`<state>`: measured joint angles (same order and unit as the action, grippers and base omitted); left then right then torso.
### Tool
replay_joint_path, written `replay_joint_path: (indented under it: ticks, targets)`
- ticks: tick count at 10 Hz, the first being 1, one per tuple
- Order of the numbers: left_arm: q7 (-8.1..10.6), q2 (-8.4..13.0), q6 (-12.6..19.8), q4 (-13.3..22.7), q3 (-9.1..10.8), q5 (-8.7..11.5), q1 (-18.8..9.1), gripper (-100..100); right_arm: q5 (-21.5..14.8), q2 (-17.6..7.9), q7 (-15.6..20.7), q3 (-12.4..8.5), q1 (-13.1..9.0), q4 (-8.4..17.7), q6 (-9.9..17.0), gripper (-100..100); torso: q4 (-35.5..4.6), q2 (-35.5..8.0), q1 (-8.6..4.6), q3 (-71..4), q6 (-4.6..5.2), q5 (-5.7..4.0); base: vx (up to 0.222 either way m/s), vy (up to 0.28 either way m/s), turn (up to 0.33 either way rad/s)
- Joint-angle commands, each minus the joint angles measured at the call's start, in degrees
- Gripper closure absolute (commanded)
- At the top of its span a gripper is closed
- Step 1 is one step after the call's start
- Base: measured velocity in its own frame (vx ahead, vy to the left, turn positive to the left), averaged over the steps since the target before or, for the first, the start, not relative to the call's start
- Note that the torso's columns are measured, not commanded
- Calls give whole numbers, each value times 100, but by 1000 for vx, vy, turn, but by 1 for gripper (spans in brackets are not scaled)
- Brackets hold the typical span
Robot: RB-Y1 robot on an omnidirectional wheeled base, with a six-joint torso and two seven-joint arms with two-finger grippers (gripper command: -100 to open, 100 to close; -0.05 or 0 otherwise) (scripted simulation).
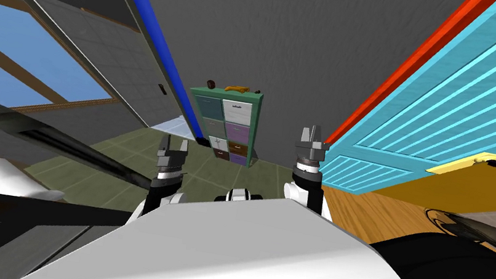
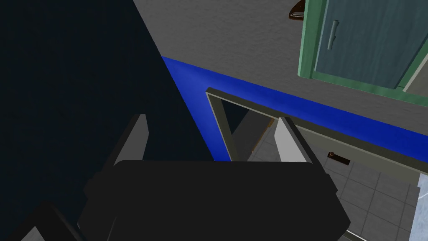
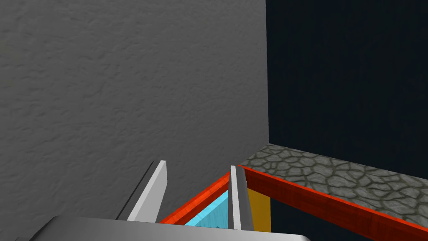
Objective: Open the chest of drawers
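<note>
Both your forearms are reaching forward side by side, grippers pointing toward far grey wall [image 1: 293,42]. Your left gripper [image 1: 173,144] is holding fingers wide apart, gripping nothing, and aiming past blue door frame [image 1: 150,38]. Your right gripper [image 1: 315,134] is holding fingers parted with nothing between them, beside red-edged light blue door [image 1: 431,114]. Green-framed chest of drawers [image 1: 224,121], with drawer fronts in mixed colours, is standing against far wall, well ahead of both grippers. Yellow item [image 1: 239,89] and dark brown item [image 1: 210,84] are lying on top.
</note>
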<state>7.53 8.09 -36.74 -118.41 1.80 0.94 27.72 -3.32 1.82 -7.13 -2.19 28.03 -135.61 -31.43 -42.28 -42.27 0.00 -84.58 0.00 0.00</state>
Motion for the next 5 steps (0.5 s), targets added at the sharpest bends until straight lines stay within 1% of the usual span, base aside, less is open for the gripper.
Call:
replay_joint_path:
  ticks: [1, 5]
  targets:
    - [-7, 123, -7, 400, -41, -11, -148, -100, 0, 0, 0, 0, 0, 0, 0, 0, 0, 0, -1, 0, 0, 0, 116, -34, -50]
    - [-24, 191, -7, 953, -124, -38, -346, -100, 0, 0, 0, 0, 0, 0, 0, 0, -2, -7, -6, 4, 0, -2, 110, -46, -48]
